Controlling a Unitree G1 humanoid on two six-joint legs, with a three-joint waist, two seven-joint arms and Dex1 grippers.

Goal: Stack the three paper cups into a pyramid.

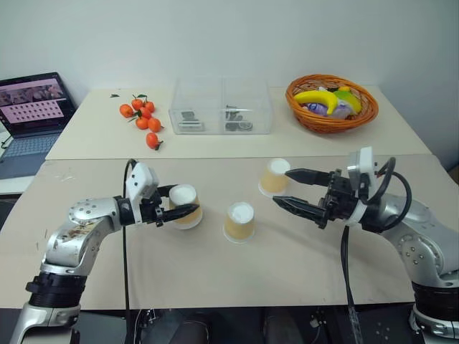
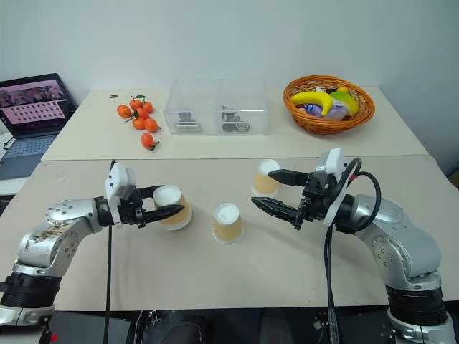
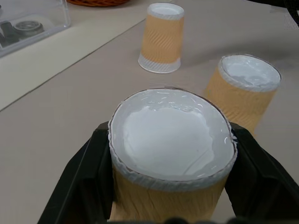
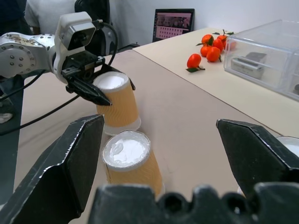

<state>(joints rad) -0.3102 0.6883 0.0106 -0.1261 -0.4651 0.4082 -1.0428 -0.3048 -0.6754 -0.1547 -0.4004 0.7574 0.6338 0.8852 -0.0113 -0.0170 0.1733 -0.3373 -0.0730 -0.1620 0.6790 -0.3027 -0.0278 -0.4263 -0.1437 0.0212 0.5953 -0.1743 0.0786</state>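
Left gripper fingers are clamped on the near-left cup, held inverted, rim close to the surface. Middle cup is just beyond the fingertips; far cup sits just beside the upper finger of the right gripper, whose fingers are spread, nothing held. No pyramid built yet. The held cup is best kept upright, lightly squeezed, and set touching the middle cup as base.
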